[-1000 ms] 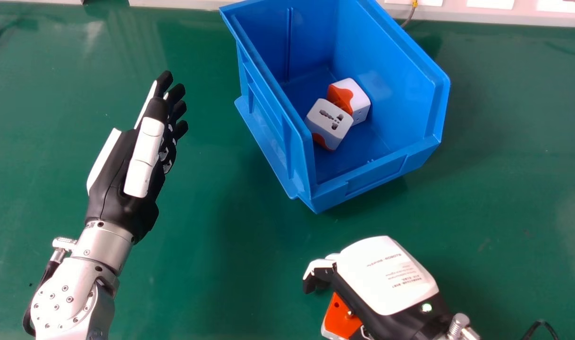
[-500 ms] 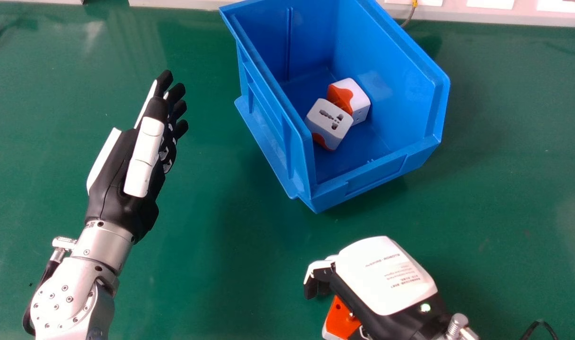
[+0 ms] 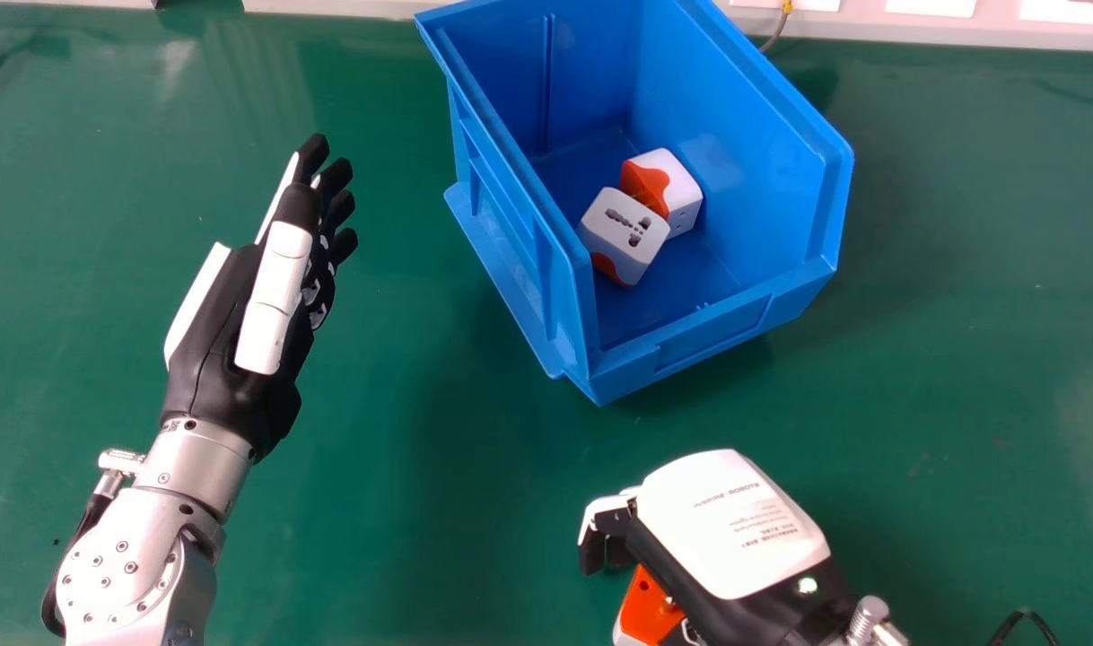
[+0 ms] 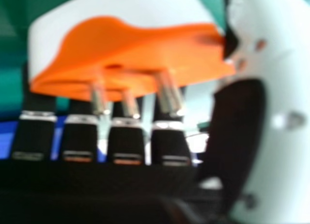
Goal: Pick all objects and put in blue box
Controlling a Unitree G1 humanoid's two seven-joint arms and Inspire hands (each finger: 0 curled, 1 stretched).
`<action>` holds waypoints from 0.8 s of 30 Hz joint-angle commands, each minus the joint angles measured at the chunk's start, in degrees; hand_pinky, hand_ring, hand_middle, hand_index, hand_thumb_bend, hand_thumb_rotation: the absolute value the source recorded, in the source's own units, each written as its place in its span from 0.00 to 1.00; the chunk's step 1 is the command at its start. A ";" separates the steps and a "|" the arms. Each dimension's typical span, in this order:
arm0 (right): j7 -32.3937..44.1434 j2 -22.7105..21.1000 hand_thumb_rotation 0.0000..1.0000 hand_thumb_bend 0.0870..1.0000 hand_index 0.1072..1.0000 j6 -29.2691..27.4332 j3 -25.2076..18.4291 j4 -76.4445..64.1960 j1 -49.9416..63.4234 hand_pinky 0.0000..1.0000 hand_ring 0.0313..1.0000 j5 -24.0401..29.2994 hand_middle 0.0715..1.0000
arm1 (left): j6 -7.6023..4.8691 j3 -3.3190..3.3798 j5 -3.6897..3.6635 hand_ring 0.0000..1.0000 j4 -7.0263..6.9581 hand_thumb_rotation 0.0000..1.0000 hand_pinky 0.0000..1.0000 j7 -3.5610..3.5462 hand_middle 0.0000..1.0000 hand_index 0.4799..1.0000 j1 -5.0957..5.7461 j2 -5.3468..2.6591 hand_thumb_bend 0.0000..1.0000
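Right hand [image 3: 730,525], curled round a plug adapter [image 3: 650,608], is faced by the blue storage bin [image 3: 717,336] just before twelve o'clock.

A green tabletop [image 3: 959,359] spreads across the head view — glossy at its far left. A pale ledge [image 3: 331,8] borders its far side, and a thin cable [image 3: 773,38] — yellow near its top — hangs there.
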 commanded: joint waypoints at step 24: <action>-12.02 1.34 0.00 0.47 0.46 -4.28 -13.10 -8.76 8.64 0.37 0.46 9.85 0.49 | -0.80 -0.04 -0.40 1.00 -2.18 0.94 1.00 0.04 0.99 1.00 -0.14 0.04 0.84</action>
